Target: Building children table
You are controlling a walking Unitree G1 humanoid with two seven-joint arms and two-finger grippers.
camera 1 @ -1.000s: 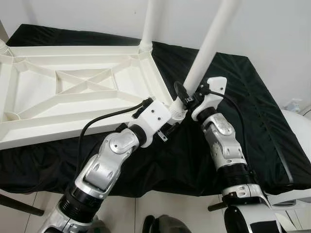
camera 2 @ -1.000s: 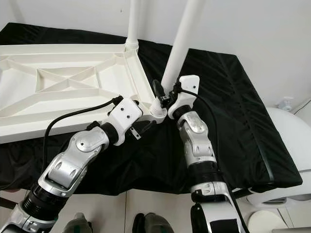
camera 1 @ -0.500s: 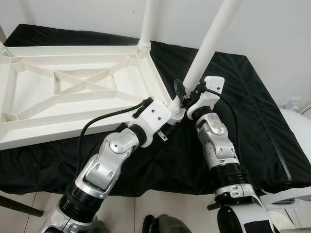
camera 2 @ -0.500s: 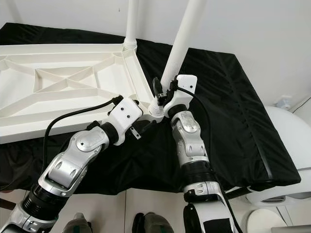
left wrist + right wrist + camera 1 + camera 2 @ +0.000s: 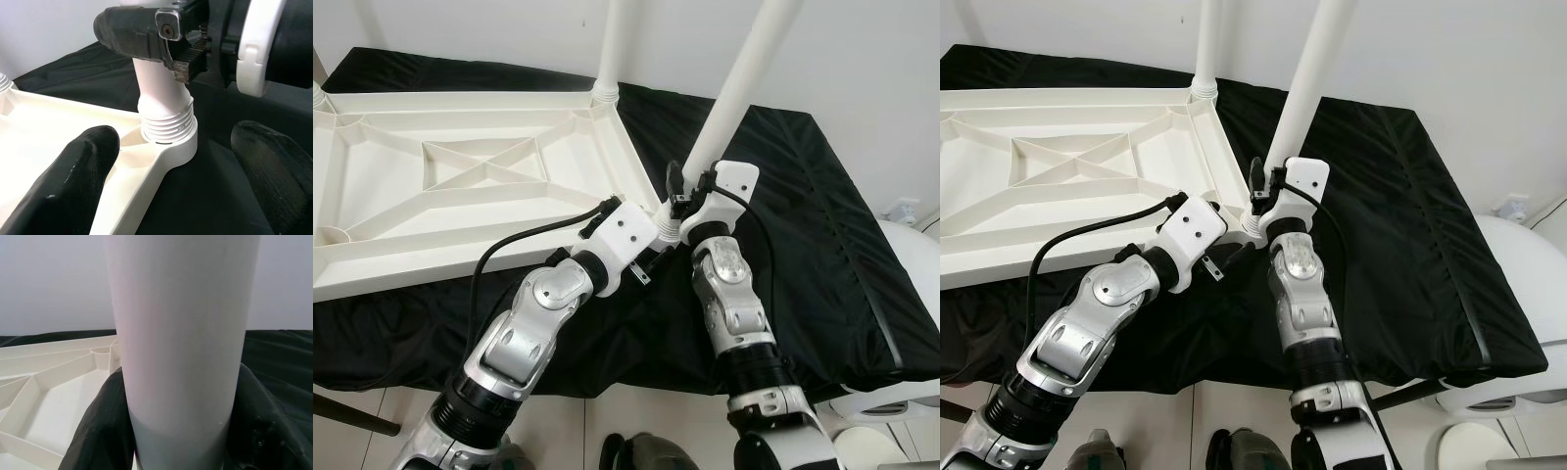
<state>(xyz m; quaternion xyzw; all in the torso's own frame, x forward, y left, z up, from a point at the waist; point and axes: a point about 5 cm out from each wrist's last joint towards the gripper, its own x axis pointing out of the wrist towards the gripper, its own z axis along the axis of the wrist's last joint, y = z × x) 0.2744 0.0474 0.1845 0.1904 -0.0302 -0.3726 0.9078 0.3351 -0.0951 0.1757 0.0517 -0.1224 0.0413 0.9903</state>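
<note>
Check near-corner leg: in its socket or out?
In, upright. The leg has its threaded base sitting in the tabletop corner socket; right gripper clamps it.

A plain white wall (image 5: 881,88) is being seen behind the work surface, evenly lit. A black cloth (image 5: 822,225) is being draped over a low platform, its front edge hanging toward a pale tiled floor (image 5: 607,416). A rounded white object (image 5: 915,245), partly cut off, is being shown just beside the cloth's far right end.
</note>
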